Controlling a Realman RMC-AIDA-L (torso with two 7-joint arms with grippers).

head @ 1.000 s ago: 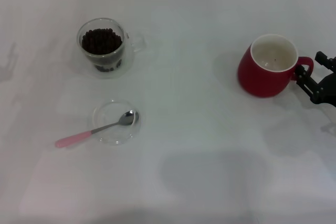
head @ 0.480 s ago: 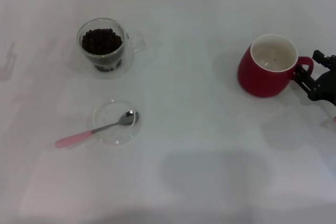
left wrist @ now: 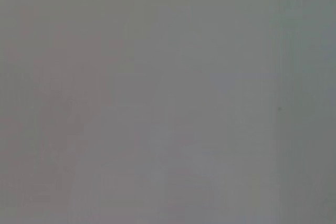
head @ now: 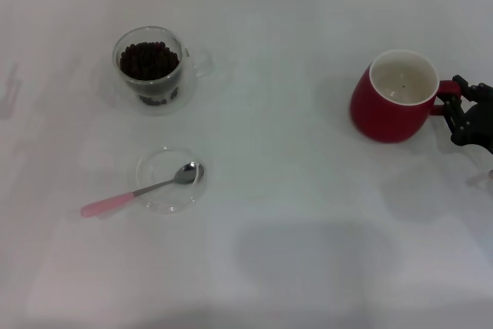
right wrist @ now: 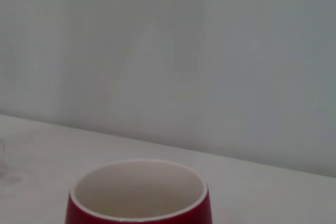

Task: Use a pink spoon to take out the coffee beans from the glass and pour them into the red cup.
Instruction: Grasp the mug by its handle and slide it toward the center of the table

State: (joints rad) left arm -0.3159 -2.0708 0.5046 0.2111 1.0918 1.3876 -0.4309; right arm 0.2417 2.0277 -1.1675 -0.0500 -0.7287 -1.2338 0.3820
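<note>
Right gripper [head: 454,105] at red cup [head: 391,98] handle, fingers either side of loop; clamped or not: can't tell. Glass [head: 152,71] with coffee beans [head: 149,59] far left of cup. Pink spoon [head: 142,189] bowl in glass dish [head: 170,179] below glass.

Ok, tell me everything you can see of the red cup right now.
The red cup is a rounded, glossy red mug with a white inside and a red loop handle pointing toward the right gripper, whose black fingers sit at the handle. It stands upright on the white table, on the robot's right, and looks nearly empty, with one tiny dark speck inside.
</note>
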